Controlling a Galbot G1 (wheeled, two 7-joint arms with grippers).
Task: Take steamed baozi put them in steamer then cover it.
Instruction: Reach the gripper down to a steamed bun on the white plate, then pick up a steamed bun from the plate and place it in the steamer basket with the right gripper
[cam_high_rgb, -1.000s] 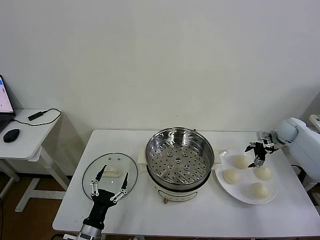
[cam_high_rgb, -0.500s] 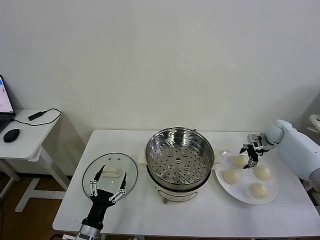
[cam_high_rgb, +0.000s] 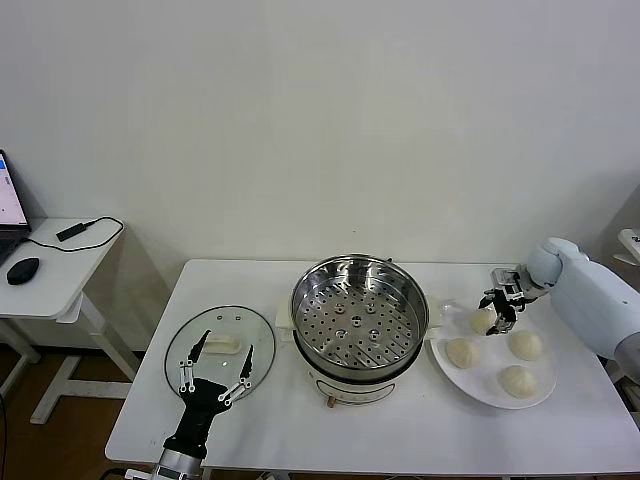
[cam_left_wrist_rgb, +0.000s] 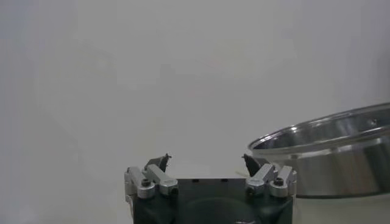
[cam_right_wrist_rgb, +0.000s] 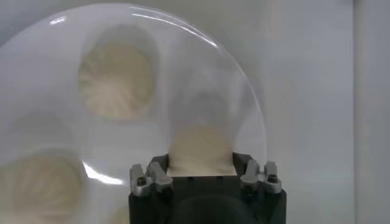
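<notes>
The steamer (cam_high_rgb: 359, 322) stands mid-counter, uncovered, its perforated tray bare. At its 3 o'clock a white plate (cam_high_rgb: 478, 388) carries four steamed baozi (cam_high_rgb: 461, 352) and reaches close to the counter (cam_high_rgb: 400, 430) edge on that side. The right hand (cam_high_rgb: 496, 310) sits down over the bun at the plate's 11 o'clock — the right wrist view shows its fingers (cam_right_wrist_rgb: 150, 176) flanking that bun on both sides, though a firm clench cannot be told. At the steamer's 9 o'clock lies the glass lid (cam_high_rgb: 220, 350); the left hand (cam_high_rgb: 215, 372) hovers over it, released and spread wide, with bare counter ahead.
</notes>
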